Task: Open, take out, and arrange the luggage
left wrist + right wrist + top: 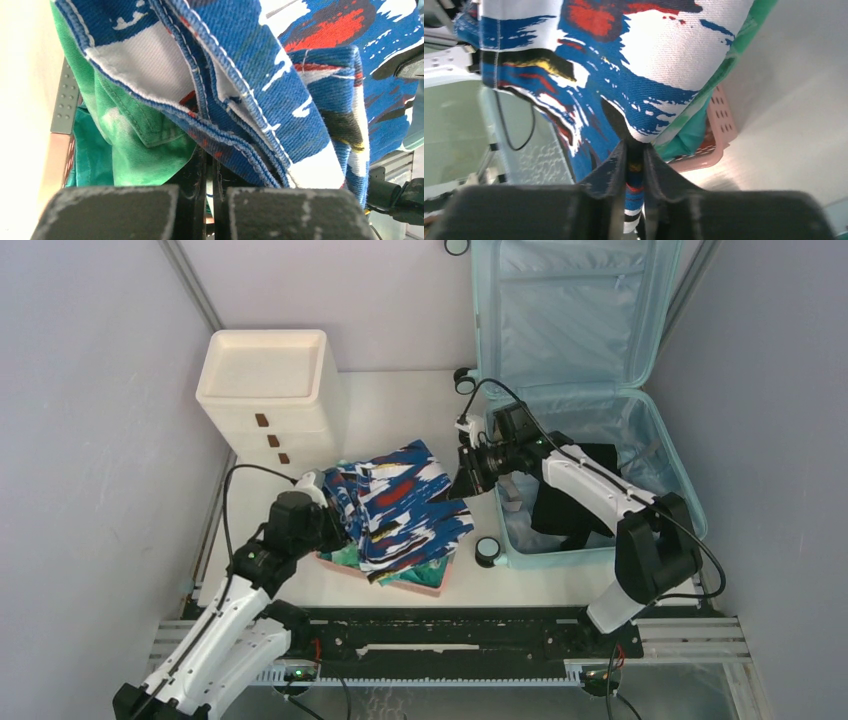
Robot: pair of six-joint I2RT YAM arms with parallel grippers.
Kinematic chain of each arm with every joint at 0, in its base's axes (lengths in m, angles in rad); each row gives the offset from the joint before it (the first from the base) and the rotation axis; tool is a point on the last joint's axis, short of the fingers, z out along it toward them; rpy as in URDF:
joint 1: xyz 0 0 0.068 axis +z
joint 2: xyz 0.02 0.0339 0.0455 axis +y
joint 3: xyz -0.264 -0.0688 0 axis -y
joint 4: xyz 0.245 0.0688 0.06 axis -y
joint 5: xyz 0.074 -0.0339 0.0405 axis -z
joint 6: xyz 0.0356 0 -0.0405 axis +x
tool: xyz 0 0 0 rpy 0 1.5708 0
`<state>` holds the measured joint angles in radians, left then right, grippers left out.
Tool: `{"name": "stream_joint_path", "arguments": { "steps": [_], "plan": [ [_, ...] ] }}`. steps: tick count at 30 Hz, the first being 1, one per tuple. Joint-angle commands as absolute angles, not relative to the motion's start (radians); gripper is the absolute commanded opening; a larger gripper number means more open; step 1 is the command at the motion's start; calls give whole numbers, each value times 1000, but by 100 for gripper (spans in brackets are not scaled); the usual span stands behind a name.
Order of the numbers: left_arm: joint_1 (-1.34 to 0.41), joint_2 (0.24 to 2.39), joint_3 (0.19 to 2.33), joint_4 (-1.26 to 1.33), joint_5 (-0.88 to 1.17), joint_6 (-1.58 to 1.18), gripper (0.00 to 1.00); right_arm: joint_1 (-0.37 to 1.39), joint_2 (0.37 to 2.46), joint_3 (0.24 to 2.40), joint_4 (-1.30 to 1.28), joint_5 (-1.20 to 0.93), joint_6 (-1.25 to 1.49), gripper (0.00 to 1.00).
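the left gripper (322,500) was pressed together on the hem of a blue denim garment with red, white and black brush-stroke print (400,502), and its wrist view showed the stitched edge running down between the closed fingers. the right gripper (463,480) pinched the opposite edge of the same garment, its fingers drawn in on a fold of the cloth. holding it at two ends appeared meant to keep the cloth spread between the grippers, so it could be laid flat instead of dropped in a heap. just beneath both grippers sat a shallow pink perforated plastic basket (430,587), with a crumpled green tie-dye garment (135,145) already in it; the blue cloth draped over that, so the basket looked like the place where clothes were being arranged. the large pale aqua-blue hard-shell suitcase (570,310) lay open just to the right of the right gripper, away from the basket. its lid stood up against the back wall, which kept the base reachable. a black folded garment (560,510) lay in the base, under the right arm, so unpacking seemed unfinished. a cream-white plastic drawer cabinet (265,380) stood beyond the left gripper, apart from the basket. a likely risk was that one edge would slip and bunch the cloth.
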<state>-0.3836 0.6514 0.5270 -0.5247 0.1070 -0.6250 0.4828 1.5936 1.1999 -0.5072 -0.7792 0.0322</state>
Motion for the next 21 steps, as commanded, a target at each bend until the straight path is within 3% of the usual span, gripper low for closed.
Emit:
{"name": "stream_joint_path", "arguments": {
  "steps": [1,9,15,18,21],
  "plan": [
    [-370,663,659,-554,80,-563,0,443,1542,1198,-499,-1002,145,15],
    [-348,670,803,-672,20,-493,0,447,1435,1162,-544,-1091,283,4],
    [-319,695,765,-693,7,-465,0,537,1437,1122,-699,-953,140,7],
    [-310,718,718,-683,5,-466,1,568,1467,1085,-720,-921,83,15],
    [-292,724,700,-691,-53,-481,27,570,1476,1087,-726,-901,40,32]
  ]
}}
